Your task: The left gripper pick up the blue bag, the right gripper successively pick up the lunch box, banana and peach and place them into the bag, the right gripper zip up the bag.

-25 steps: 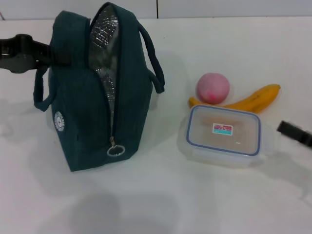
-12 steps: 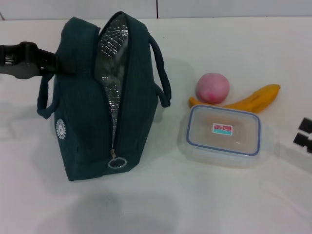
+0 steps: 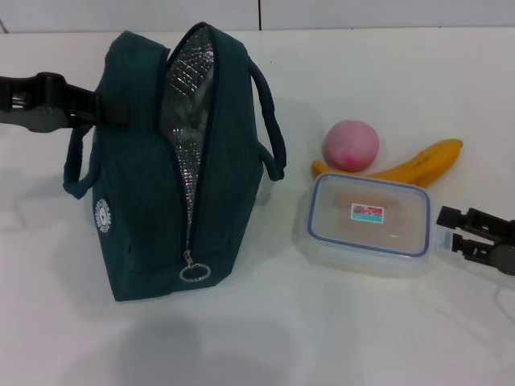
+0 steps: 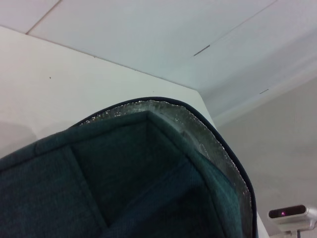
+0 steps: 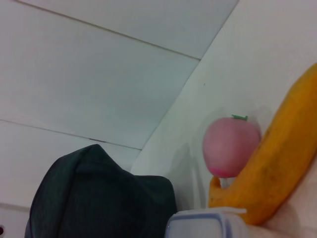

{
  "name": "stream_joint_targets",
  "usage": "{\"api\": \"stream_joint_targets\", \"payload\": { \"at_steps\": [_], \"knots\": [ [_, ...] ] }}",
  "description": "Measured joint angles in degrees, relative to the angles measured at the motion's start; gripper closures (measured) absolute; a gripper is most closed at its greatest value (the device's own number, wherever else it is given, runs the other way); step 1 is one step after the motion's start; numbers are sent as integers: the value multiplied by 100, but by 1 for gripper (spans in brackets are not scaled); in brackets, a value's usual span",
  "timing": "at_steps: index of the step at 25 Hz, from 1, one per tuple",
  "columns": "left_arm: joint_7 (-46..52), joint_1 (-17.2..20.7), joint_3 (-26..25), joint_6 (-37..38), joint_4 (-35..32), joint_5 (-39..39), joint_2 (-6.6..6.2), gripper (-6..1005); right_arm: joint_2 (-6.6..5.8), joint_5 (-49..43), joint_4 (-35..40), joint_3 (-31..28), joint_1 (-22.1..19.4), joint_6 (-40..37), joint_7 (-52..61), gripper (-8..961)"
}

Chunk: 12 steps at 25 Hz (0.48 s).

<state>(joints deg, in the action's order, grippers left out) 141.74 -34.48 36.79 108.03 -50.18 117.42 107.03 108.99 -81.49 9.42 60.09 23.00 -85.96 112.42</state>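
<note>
The blue bag (image 3: 137, 209) stands upright on the white table, unzipped, with its foil lining (image 3: 189, 104) showing and the zipper ring (image 3: 193, 273) hanging low at the front. My left gripper (image 3: 98, 109) is shut on the bag's upper left side; the left wrist view shows the bag's fabric (image 4: 99, 188) and foil-lined rim. The lunch box (image 3: 368, 223) lies to the right of the bag, with the peach (image 3: 351, 145) and the banana (image 3: 422, 163) behind it. Just off the box's right end, my right gripper (image 3: 449, 229) is open. In the right wrist view I see the peach (image 5: 230, 146), the banana (image 5: 275, 168) and a corner of the lunch box (image 5: 208, 225).
The table (image 3: 265, 338) runs back to a pale wall seam behind the bag. A small white camera unit (image 4: 290, 213) shows at the corner of the left wrist view.
The bag has shifted a little to the right with my left gripper. My right gripper has come in from the right edge toward the lunch box's right end.
</note>
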Motion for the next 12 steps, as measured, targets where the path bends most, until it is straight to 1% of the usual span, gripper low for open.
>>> {"api": "stream_joint_targets", "payload": {
  "at_steps": [4, 12],
  "knots": [
    [-4, 8, -3, -1, -1, 0, 2, 964, 35, 0, -16, 18, 94, 41, 2, 103],
    [-8, 28, -2, -1, -35, -9, 2, 964, 167, 1, -2, 99, 254, 161, 6, 102]
  ]
}}
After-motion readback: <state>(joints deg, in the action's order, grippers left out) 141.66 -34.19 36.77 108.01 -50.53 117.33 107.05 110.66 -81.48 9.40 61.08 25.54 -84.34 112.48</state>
